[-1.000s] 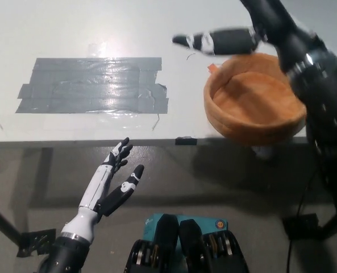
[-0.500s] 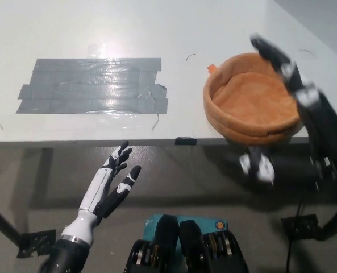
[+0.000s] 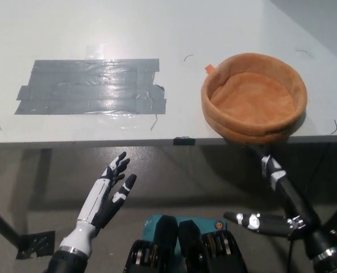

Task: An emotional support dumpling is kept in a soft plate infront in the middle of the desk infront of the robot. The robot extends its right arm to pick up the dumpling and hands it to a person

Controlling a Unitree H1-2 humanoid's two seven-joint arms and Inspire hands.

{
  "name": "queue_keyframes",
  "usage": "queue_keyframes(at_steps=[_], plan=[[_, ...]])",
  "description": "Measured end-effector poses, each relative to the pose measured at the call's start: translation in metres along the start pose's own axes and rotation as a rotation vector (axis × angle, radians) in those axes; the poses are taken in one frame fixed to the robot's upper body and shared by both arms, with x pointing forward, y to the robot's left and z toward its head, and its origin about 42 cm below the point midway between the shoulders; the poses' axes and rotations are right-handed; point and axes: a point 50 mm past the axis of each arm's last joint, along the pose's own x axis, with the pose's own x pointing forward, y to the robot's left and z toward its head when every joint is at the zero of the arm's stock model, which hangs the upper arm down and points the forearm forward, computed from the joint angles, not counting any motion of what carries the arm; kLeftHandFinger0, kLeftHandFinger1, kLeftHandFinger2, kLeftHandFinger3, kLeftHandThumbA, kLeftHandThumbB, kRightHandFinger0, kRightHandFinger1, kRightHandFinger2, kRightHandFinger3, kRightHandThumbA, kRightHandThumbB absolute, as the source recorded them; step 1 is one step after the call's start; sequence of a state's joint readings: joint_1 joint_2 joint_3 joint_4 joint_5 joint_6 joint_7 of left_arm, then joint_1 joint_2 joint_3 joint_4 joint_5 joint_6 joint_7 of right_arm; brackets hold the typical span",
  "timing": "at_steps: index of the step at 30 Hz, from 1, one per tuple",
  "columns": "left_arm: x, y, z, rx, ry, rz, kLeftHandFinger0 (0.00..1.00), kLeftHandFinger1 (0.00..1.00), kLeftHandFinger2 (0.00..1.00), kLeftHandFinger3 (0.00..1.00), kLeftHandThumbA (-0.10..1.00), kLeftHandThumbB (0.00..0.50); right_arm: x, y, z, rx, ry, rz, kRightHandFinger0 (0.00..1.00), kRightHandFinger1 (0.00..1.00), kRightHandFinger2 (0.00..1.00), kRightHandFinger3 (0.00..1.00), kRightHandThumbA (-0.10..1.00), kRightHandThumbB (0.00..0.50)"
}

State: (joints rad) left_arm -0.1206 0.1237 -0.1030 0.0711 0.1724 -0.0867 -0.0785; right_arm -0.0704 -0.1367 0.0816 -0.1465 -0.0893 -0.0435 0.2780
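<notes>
Head view: plate (image 3: pixel 253 96) at surface's right near edge is empty; no dumpling visible. My right hand (image 3: pixel 273 196) hangs low, released; left hand (image 3: pixel 108 190) rests released. I judge handover finished; nothing remains.

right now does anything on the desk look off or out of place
Yes. The soft orange plate is empty, with no dumpling in view, and it overhangs the desk's front edge. A patch of grey tape has wrinkled, ragged ends.
</notes>
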Motion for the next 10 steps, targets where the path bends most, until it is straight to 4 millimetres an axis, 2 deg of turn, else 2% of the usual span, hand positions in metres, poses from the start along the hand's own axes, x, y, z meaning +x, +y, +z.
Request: queue_keyframes(at_steps=[1, 3, 4, 6, 10], plan=[[-0.001, -0.001, 0.000, -0.002, -0.001, 0.000, 1.00, 1.00, 1.00, 1.00, 0.84, 0.000, -0.001, 0.001, -0.011, 0.008, 0.031, 0.002, 1.00, 1.00, 1.00, 1.00, 1.00, 0.302], [-0.001, -0.001, 0.000, -0.004, -0.003, 0.000, 1.00, 1.00, 1.00, 1.00, 0.84, 0.006, -0.002, 0.003, -0.021, 0.014, 0.060, 0.004, 1.00, 1.00, 1.00, 1.00, 1.00, 0.317], [-0.001, -0.002, -0.001, -0.005, -0.004, 0.000, 1.00, 1.00, 1.00, 1.00, 0.84, 0.005, -0.002, 0.003, -0.026, 0.017, 0.074, 0.004, 1.00, 1.00, 1.00, 1.00, 1.00, 0.305], [-0.001, -0.002, 0.000, -0.005, -0.005, -0.001, 1.00, 1.00, 1.00, 1.00, 0.84, 0.004, -0.003, 0.003, -0.028, 0.017, 0.079, 0.004, 1.00, 1.00, 1.00, 1.00, 0.98, 0.285], [-0.001, -0.002, 0.000, -0.005, -0.005, 0.000, 1.00, 1.00, 1.00, 1.00, 0.84, 0.006, -0.003, 0.005, -0.030, 0.016, 0.073, 0.005, 1.00, 1.00, 1.00, 1.00, 0.97, 0.291]])
